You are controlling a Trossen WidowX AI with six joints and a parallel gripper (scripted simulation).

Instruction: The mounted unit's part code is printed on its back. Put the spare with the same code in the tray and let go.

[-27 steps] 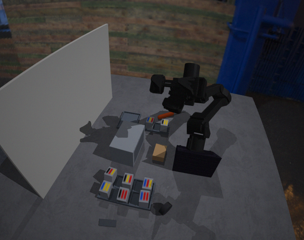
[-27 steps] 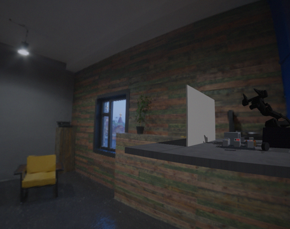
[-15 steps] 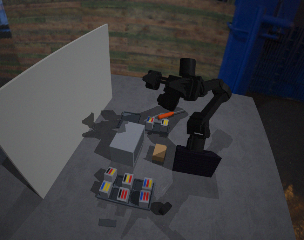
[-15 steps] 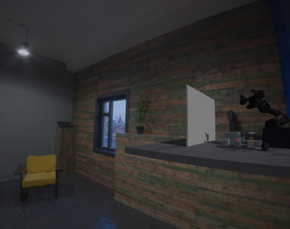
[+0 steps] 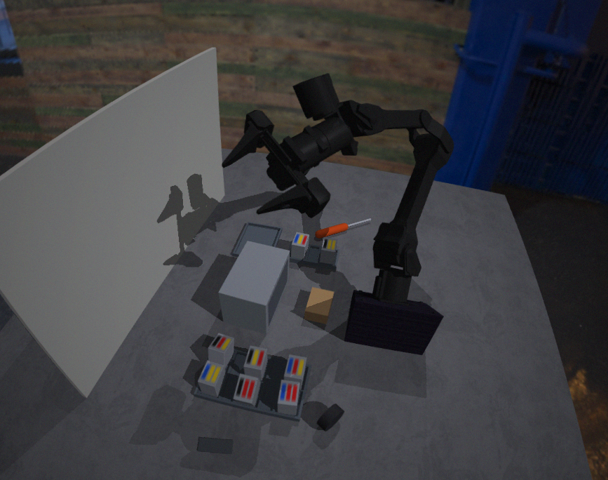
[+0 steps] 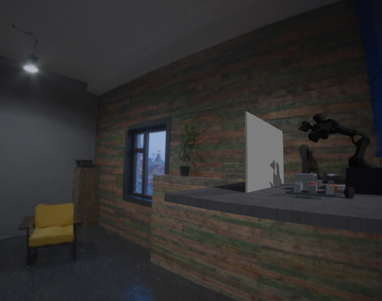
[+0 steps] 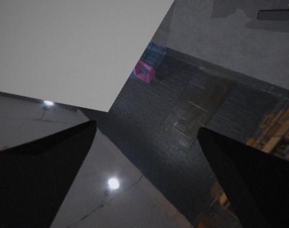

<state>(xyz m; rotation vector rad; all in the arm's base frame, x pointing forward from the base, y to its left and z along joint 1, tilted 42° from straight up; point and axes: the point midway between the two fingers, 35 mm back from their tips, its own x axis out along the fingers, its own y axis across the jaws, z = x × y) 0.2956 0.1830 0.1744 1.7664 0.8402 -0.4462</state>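
The black robot arm stands on a dark square base on the grey stone table. Its black gripper is high up in the air, over the far side of the table, and it points toward the big white board. The two pointed fingers are wide apart and nothing is between them. In the wrist view the fingers show as two dark wedges with just the white board and the room past them.

The big grey box, which is the mounted unit, sits in the middle of the table. Its back cannot be seen from here. The flat dark grey tray lies just behind the grey box, on the far side. Nothing shows in the part of it that can be seen.

The six small grey spare blocks with colour stripes stand in a dark rack at the near side of the table, well apart from the tray. Two more small striped blocks sit in a small holder near the tray. An orange-handled screwdriver lies just past them. A small brown cardboard box sits between the grey box and the arm's base. A small black wheel rests beside the rack, and a flat dark card lies near the front edge.
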